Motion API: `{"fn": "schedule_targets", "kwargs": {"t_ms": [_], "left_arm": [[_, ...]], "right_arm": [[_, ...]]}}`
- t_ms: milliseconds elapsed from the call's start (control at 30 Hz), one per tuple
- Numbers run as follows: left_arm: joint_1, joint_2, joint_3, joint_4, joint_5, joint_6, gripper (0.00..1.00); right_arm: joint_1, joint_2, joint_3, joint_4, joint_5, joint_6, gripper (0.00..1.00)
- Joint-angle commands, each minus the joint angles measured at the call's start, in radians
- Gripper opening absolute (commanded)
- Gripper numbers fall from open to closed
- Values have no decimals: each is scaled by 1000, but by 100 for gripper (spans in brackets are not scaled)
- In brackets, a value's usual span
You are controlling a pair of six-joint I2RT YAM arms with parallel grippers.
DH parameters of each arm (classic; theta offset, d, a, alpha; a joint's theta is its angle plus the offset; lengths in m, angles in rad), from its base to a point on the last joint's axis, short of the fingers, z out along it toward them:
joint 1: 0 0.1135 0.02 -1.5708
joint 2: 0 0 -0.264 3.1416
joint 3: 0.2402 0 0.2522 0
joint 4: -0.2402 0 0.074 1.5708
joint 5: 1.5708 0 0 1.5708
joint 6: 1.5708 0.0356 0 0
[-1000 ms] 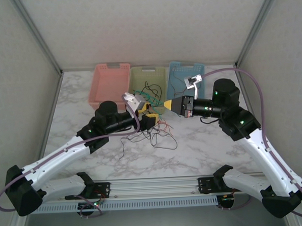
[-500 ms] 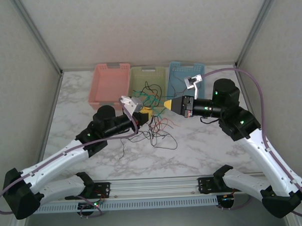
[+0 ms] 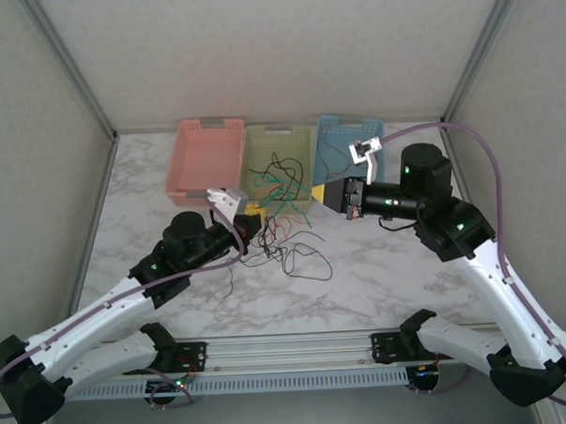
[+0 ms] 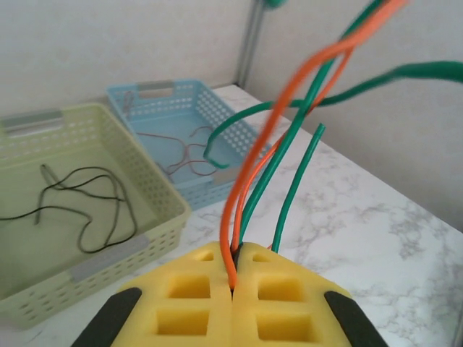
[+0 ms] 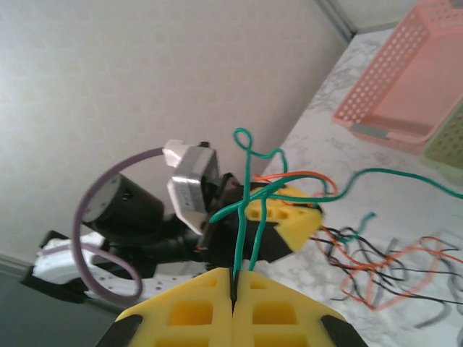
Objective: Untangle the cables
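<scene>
The surface (image 3: 379, 264) is white with grey marble veining. Along its far edge three slotted plastic baskets stand close side by side: a pink basket (image 3: 209, 124) at the left, a yellow-green basket (image 3: 279, 129) in the middle and a blue basket (image 3: 349, 121) at the right. In front of the middle one, a loose tangle of thin black and red-brown cables (image 3: 289, 252) sprawls on the bare top.

You have the cables (image 3: 284, 242), thin green, orange and black strands, tangled just before the yellow-green basket (image 3: 279, 129), some lifted.

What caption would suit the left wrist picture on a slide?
Left gripper shut on an orange cable, green cables alongside; pale green basket and blue basket behind.
</scene>
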Motion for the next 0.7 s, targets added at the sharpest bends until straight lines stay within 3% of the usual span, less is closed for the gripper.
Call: {"fn": "schedule_targets", "kwargs": {"t_ms": [0,200,400,667], "left_arm": [[-7,-62,-16,-112,-156,-44,0],[-5,-152,-13,-275,-276,-67,0],[-4,-217,15,-441,-391,-111,0],[-4,-266,34,-547,-485,-148,0]], "right_arm": [[-1,11,84,-138,99,-186,0],[-20,27,116,-225,172,-323,0],[-68,12,97,-225,261,-373,0],[-132,8,66,-208,276,-380,0]]}}
